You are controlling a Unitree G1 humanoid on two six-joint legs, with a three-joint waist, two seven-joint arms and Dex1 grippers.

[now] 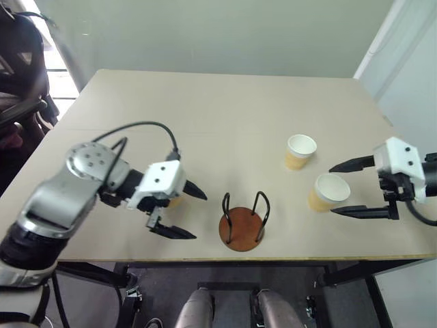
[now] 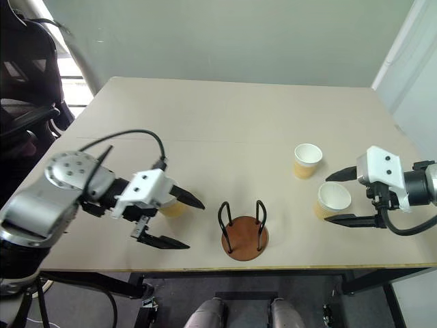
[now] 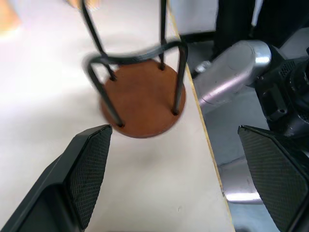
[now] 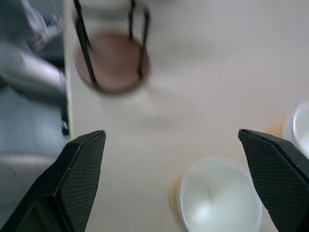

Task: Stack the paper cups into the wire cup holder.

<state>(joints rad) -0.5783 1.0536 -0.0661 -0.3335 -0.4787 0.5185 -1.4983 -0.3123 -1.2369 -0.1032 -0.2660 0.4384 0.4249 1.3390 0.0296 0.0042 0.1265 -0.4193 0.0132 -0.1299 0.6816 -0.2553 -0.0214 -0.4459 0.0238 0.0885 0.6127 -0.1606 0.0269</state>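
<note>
Since the nearer paper cup (image 2: 333,199) stands upright just ahead of and below the spread fingers of the right hand (image 2: 343,197), I judge the step is to move in and close gently around its wall, below the rolled rim, without crushing it. Tan outside, white inside, it sits at four o'clock of the second cup (image 2: 307,160). At its nine o'clock stands the empty wire cup holder (image 2: 244,234), near the desk (image 2: 225,123) edge. Beyond, the left hand (image 2: 177,220) is released, a third cup (image 2: 172,207) behind it.

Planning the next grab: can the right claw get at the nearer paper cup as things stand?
Probably yes. The right claw is open, with the nearer paper cup upright just beyond and below its fingertips and nothing between them; the other cup stands clear behind.
</note>
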